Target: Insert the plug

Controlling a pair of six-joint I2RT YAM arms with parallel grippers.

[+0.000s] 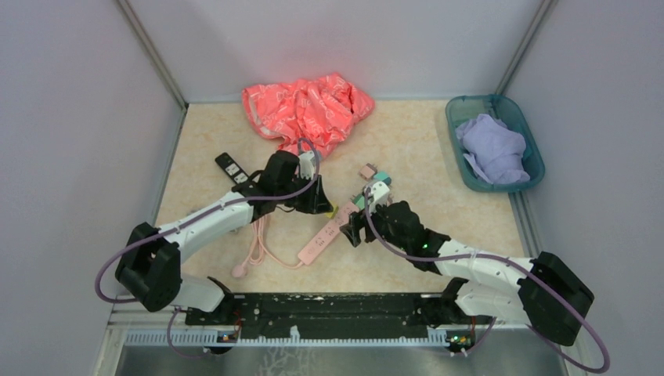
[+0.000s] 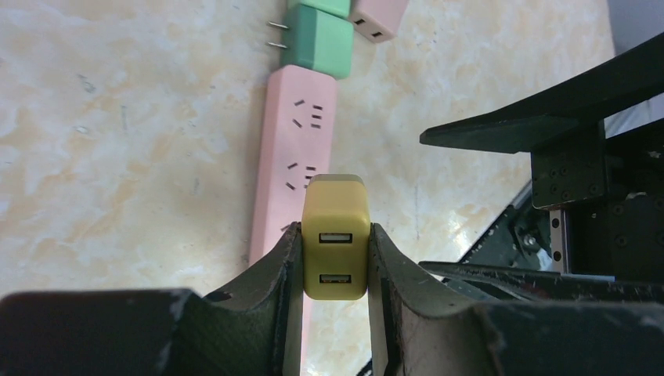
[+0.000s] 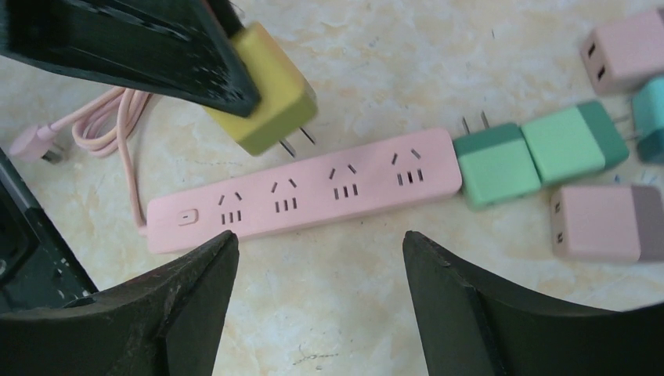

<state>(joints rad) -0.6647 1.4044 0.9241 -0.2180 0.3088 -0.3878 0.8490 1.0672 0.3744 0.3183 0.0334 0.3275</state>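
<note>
- The left claw point(image 2: 334, 239) is clamped on a yellow USB charger plug point(image 3: 266, 98), one finger on each side face, with the two USB ports facing the wrist camera.
- The plug hangs over the pink power strip point(image 3: 301, 200), tilted, with its two metal prongs aimed down at the strip. The prongs are just above the strip's far edge, near its middle sockets, and are not in any socket.
- The strip lies diagonally at the middle of the bench point(image 1: 438, 227). Its switch end is near-left, and all four sockets that show are unfilled.
- A pink cable point(image 3: 102, 125) leaves the switch end and lies in a loose loop to the left.
- The right claw point(image 3: 317, 243) stands wide open with nothing between its fingers. It hovers over the near side of the strip, apart from it.
- Two green plugs point(image 3: 495, 164) lie end to end just past the strip's far-right end, the nearer one touching it.
- Two pink adapters point(image 3: 599, 223) and a teal adapter point(image 3: 650, 106) lie close around the green plugs.
- A black power strip point(image 1: 231, 167) lies on the left of the bench, beyond the left arm.
- A crumpled orange-pink bag point(image 1: 305, 110) sits at the far edge.
- A teal basket point(image 1: 452, 125) at the far right holds a lilac cloth point(image 1: 492, 147).
</note>
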